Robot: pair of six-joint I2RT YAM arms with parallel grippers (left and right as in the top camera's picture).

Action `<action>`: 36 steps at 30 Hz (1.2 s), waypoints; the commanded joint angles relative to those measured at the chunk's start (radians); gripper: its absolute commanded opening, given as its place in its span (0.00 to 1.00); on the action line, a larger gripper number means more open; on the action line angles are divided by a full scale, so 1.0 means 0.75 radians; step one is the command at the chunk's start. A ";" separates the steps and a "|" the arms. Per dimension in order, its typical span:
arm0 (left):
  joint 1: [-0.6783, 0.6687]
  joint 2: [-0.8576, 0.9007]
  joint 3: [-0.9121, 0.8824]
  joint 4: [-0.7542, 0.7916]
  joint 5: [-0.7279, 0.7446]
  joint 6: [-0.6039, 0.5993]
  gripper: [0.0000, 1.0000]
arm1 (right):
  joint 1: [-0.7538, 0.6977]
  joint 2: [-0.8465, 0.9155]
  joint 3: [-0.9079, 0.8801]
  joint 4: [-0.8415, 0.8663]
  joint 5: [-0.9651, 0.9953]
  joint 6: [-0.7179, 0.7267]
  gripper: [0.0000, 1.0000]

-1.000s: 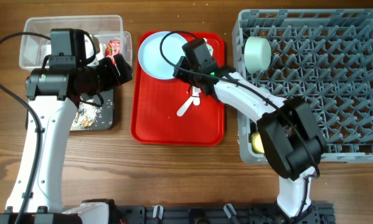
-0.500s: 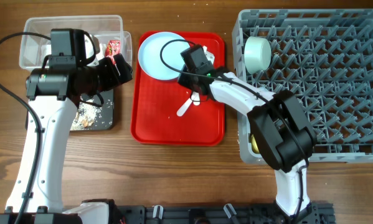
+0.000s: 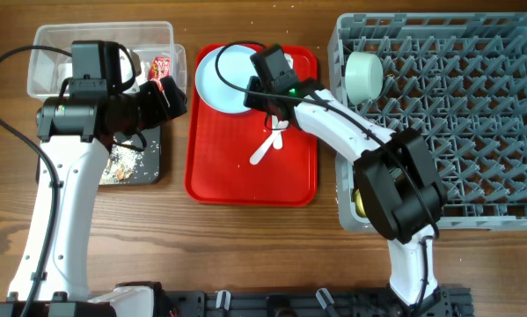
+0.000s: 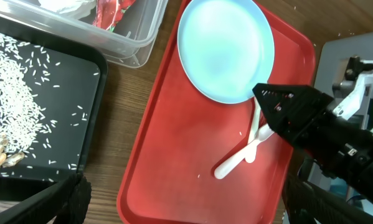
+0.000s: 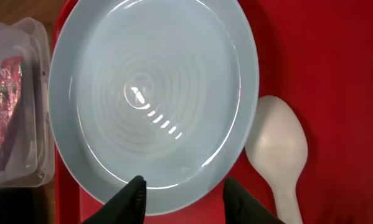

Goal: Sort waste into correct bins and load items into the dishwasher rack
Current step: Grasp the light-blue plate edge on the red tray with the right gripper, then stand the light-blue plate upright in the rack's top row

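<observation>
The dishwasher rack [image 3: 439, 114] fills the 3 o'clock side of the table. It holds the pale green bowl [image 3: 364, 75] at its 10 o'clock corner, and the small yellow cup [image 3: 362, 203] peeks out at its 7 o'clock corner under the right arm. The red serving tray [image 3: 245, 180] lies at centre. At 10 o'clock stands the clear tub [image 3: 52, 53] with the red-and-white wrapper [image 3: 161, 67] inside. The black tray [image 3: 151, 165], strewn with rice crumbs, sits just toward 6 o'clock from the tub.

The light blue plate [image 3: 217, 81] rests at the red tray's 11 o'clock corner. Over the last second the right gripper [image 5: 184, 196] has barely moved, staying by the plate's edge near the white spoon [image 5: 278, 149]. Its fingers now stand apart and empty over the plate's 4 o'clock rim. That suggests the plate is the next item for the rack, with the cutlery left for later. The left gripper [image 4: 186, 190] has not moved; it hangs spread wide, holding nothing, near the tub.
</observation>
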 commanded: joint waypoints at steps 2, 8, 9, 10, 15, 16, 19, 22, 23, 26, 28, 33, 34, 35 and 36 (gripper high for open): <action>0.007 -0.011 0.018 0.004 -0.004 0.007 1.00 | -0.005 0.050 0.016 0.038 0.038 0.054 0.43; 0.007 -0.011 0.018 0.004 -0.004 0.007 1.00 | -0.003 0.142 0.016 0.015 0.032 0.122 0.41; 0.007 -0.011 0.018 0.004 -0.004 0.007 1.00 | -0.003 0.150 0.016 0.006 0.032 0.121 0.41; 0.007 -0.011 0.018 0.004 -0.004 0.007 1.00 | -0.003 0.155 0.016 -0.001 0.033 0.121 0.41; 0.007 -0.011 0.018 0.004 -0.003 0.007 1.00 | -0.002 0.183 0.015 -0.054 0.022 0.121 0.18; 0.007 -0.011 0.018 0.004 -0.003 0.007 1.00 | -0.002 0.187 0.015 -0.093 0.023 0.119 0.14; 0.007 -0.011 0.018 0.004 -0.003 0.007 1.00 | -0.002 0.188 0.015 -0.180 0.022 0.083 0.05; 0.007 -0.011 0.018 0.004 -0.004 0.007 1.00 | -0.002 0.184 0.016 -0.215 0.009 0.038 0.05; 0.007 -0.011 0.018 0.004 -0.004 0.007 1.00 | -0.006 0.175 0.020 -0.214 -0.010 0.004 0.04; 0.007 -0.011 0.018 0.004 -0.004 0.007 1.00 | -0.027 0.114 0.058 -0.216 -0.073 -0.126 0.04; 0.007 -0.011 0.018 0.004 -0.004 0.007 1.00 | -0.046 0.022 0.104 -0.248 -0.097 -0.191 0.04; 0.007 -0.011 0.018 0.004 -0.004 0.007 1.00 | -0.105 -0.363 0.122 -0.323 0.000 -0.353 0.04; 0.007 -0.011 0.018 0.004 -0.004 0.007 1.00 | -0.115 -0.445 0.122 -0.367 0.056 -0.389 0.04; 0.007 -0.011 0.018 0.004 -0.004 0.007 1.00 | -0.123 -0.522 0.122 -0.416 0.121 -0.423 0.04; 0.007 -0.011 0.018 0.004 -0.004 0.007 1.00 | -0.129 -0.597 0.122 -0.465 0.198 -0.458 0.04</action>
